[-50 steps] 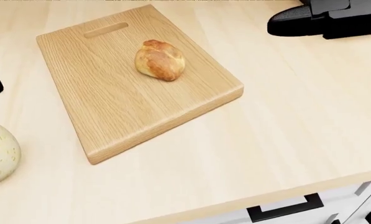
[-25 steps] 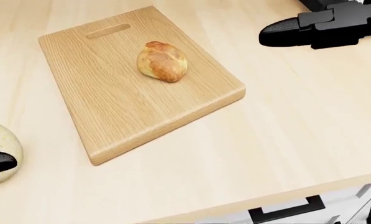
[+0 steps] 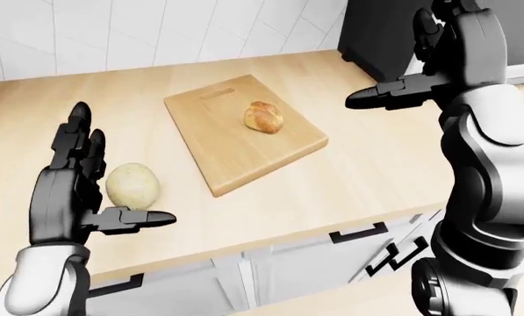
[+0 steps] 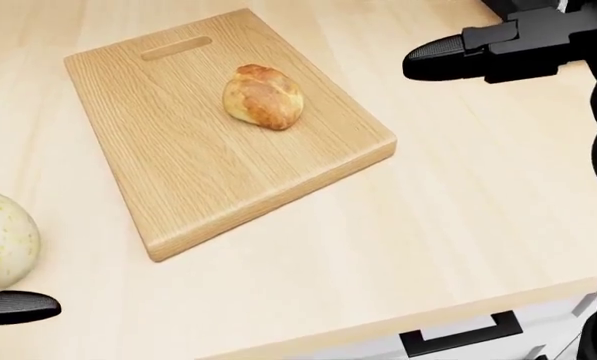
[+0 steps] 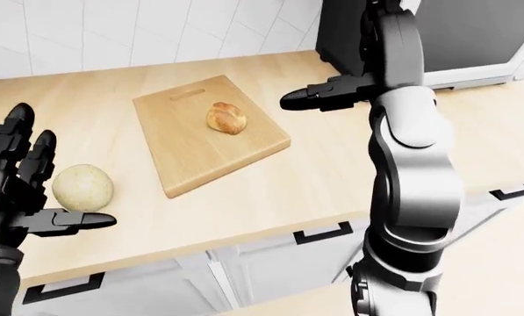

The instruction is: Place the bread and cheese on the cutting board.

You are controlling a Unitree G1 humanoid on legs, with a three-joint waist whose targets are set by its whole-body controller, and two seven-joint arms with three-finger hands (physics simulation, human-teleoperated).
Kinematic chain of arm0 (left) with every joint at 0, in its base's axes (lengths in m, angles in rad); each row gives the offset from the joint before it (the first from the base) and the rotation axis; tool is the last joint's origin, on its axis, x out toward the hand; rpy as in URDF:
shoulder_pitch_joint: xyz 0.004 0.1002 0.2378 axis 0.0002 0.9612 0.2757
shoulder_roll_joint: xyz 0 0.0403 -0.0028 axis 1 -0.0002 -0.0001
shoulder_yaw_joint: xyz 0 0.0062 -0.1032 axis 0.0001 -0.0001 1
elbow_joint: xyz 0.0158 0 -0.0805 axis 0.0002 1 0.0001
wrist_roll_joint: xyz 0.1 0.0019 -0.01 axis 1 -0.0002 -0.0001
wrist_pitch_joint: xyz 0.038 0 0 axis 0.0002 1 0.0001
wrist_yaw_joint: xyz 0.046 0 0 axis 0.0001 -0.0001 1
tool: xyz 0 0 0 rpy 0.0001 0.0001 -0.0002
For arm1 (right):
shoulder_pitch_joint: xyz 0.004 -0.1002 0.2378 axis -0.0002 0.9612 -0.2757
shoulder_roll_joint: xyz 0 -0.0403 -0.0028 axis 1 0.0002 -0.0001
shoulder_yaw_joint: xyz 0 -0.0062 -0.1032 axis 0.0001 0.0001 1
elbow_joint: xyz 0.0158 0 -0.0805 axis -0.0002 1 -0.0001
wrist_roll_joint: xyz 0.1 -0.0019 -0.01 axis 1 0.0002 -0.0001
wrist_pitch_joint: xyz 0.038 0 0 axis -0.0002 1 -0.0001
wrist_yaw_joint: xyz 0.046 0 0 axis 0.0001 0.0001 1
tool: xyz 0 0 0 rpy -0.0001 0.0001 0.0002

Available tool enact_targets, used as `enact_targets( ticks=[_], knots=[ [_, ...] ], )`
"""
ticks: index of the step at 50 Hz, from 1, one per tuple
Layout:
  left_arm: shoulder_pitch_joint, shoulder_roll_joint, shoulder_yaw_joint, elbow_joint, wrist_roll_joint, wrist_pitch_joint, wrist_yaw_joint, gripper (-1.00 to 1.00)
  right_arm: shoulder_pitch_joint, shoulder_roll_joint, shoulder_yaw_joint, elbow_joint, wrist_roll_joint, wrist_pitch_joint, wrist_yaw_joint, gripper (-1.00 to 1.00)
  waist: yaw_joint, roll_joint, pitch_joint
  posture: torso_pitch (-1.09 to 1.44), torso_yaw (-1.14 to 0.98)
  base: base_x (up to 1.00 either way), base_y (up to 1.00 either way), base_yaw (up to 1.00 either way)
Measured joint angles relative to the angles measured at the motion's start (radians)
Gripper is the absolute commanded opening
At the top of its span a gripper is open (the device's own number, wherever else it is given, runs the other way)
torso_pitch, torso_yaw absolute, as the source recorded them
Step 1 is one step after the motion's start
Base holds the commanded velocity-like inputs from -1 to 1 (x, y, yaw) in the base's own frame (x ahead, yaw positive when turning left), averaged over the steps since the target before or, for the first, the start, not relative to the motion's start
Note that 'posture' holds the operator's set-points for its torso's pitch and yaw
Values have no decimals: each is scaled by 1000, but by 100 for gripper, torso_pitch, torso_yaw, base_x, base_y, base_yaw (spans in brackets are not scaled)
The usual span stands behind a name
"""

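Two changes | left hand (image 3: 77,191) lower beside cheese (image 3: 133,186) | right hand (image 4: 498,49) nearer bread (image 4: 263,97)

Looking down on my pale wooden bench (image 4: 458,225), I see the cutting board (image 4: 188,172) lying at a slant, its handle slot toward the top left. The bread (image 4: 263,97) rests on the board's upper half, right of centre. The cheese (image 4: 2,238) (a pale, speckled round) sits on the bench at the left edge, well apart from the board. One of my left fingers (image 4: 18,307) pokes in just below it, not touching. My right fingers (image 4: 448,58) hang over the bench at top right, holding nothing. A dark drawer handle (image 4: 458,335) shows at the bottom.
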Motion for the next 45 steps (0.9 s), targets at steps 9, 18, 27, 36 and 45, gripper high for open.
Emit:
enact_targets(
  ticks=[9, 18, 27, 36, 45],
  knots=[
    [10, -13, -14, 45, 37, -48, -12, 83, -2, 12, 7, 8, -13, -5, 5, 100, 0, 1, -1, 0, 0, 0, 0, 0],
    [17, -14, -11, 94, 63, -100, -11, 37, -9, 13, 7, 4, -18, 0, 11, 100, 1, 1, -3, 0, 0, 0, 0, 0],
    [22, -14, -10, 155, 79, -166, -10, 36, -15, 11, 8, -1, -22, 6, 15, 100, 2, 4, -7, 0, 0, 0, 0, 0],
    [32, -16, -27, 219, 122, -232, -1, 31, -10, 17, 11, 5, -27, 1, 18, 100, 2, 2, -6, 0, 0, 0, 0, 0],
    [30, -16, -29, 256, 155, -272, 8, -4, -13, 24, 16, -6, -30, 3, 21, 100, 2, 3, -8, 0, 0, 0, 0, 0]
  ],
)
